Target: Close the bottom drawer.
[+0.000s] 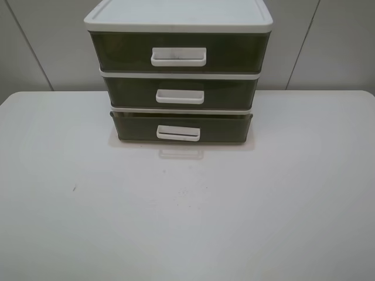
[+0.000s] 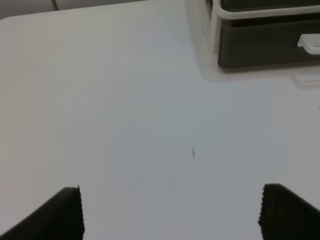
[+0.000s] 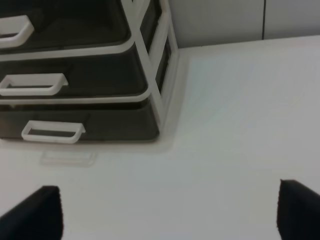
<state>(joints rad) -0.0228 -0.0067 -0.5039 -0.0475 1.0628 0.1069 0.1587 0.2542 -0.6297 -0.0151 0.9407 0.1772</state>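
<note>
We see the bottom drawer (image 1: 181, 127) protruding slightly from the white-framed unit (image 1: 179, 17) on the table (image 1: 187, 222). Both the left gripper (image 2: 170, 212) and right gripper (image 3: 170, 215) hang spread wide, well short. An off-centre push risks skewing the drawer or sliding the light unit backward.

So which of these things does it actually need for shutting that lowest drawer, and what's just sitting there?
Needed:
- bottom drawer, sticking out slightly
- its white loop handle
- left gripper and right gripper, both open

Just there:
- middle drawer
- top drawer
- white table
</note>
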